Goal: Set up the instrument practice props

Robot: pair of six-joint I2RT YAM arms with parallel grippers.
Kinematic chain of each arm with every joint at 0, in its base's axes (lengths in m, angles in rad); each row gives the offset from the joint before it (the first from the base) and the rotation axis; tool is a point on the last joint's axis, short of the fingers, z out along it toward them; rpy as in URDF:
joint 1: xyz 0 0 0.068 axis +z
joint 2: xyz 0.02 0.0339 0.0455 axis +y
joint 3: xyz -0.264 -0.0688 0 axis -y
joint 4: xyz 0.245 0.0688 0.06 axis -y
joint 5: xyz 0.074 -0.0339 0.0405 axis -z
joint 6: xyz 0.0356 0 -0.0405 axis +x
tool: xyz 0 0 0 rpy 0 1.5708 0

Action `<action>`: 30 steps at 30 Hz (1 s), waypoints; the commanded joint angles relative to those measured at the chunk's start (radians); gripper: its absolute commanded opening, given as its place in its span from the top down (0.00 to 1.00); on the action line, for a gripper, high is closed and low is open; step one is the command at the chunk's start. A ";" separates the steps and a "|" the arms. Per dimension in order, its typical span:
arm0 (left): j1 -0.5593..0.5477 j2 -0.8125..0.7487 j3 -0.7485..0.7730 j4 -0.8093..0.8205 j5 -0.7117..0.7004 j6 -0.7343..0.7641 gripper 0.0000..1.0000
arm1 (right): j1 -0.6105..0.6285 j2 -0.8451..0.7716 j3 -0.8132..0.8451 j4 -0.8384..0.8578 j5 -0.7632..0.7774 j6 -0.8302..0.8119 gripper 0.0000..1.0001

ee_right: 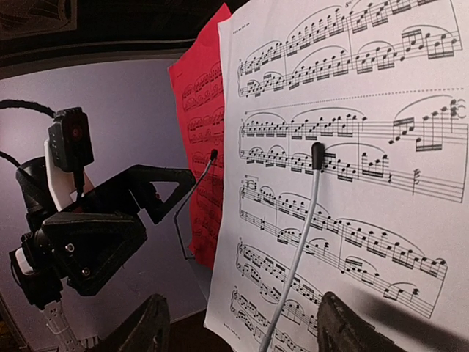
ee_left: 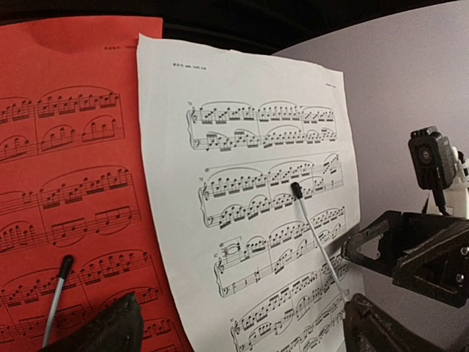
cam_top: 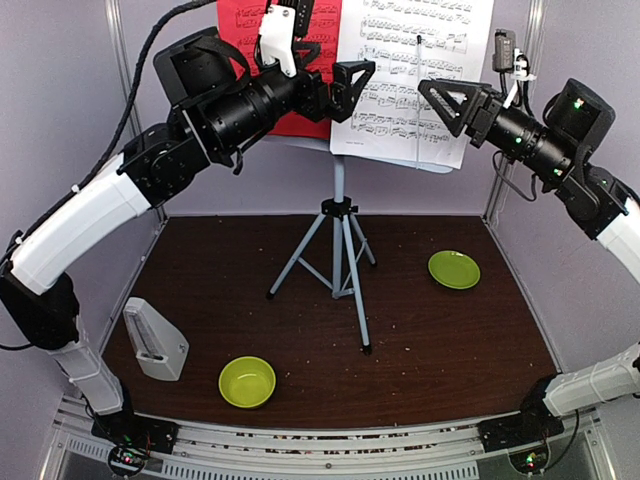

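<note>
The music stand (cam_top: 340,250) stands on tripod legs at mid table. The red sheet (cam_top: 238,28) and the white sheet (cam_top: 415,70) rest side by side on its desk, each under a wire retainer (ee_left: 316,235). The white sheet overlaps the red one's edge. The pale-grey metronome (cam_top: 155,340) stands at the front left. My left gripper (cam_top: 345,90) is open and empty in front of the sheets' seam. My right gripper (cam_top: 445,105) is open and empty at the white sheet's right part. The left wrist view shows both sheets (ee_left: 249,169) close up, as does the right wrist view (ee_right: 352,147).
A lime-green bowl (cam_top: 247,381) sits at the front centre-left. A flat green plate (cam_top: 454,269) lies at the right. Grey walls close in the table at the back and sides. The two grippers face each other across the stand.
</note>
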 commanded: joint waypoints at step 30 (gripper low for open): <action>0.005 -0.594 -0.603 -0.685 -0.561 -0.708 0.02 | 0.001 -0.223 -0.176 -0.067 -0.056 0.016 0.02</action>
